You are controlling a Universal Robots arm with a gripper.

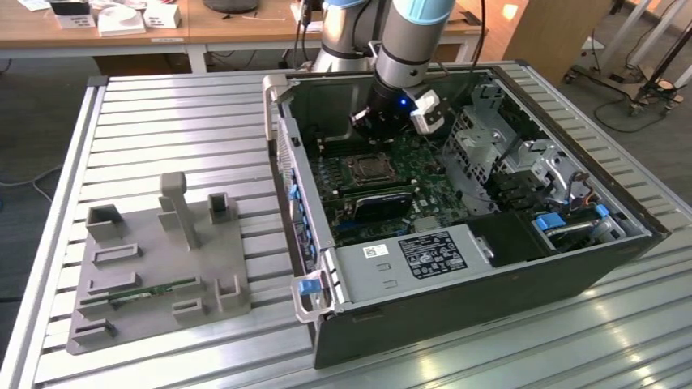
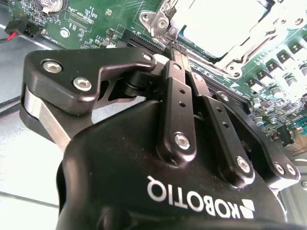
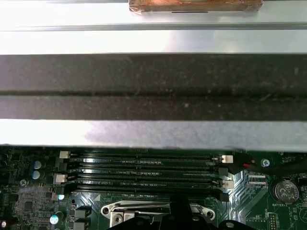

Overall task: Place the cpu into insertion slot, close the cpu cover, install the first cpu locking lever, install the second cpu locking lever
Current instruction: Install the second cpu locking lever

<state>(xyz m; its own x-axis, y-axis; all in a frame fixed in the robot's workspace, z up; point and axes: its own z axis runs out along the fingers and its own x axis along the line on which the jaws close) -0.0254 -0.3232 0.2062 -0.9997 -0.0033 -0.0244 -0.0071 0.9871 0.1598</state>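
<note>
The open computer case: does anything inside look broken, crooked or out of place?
Nothing stands out. The cpu lies flat and square in the insertion slot, the memory slots run straight and parallel, and the gripper has its fingers shut at the socket's edge, with no visible damage.

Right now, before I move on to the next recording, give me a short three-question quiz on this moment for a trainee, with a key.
1. True or false: the gripper is inside the computer case, its fingertips together at the edge of the insertion slot.
2. What lies in the grey fixture tray at the exterior view's left? A) a narrow green board B) a cooling fan C) a screwdriver
3. In the second wrist view, is the cpu cover raised or down over the cpu?
Key: 1 true; 2 A; 3 down, the cpu's top showing through its window.
</note>
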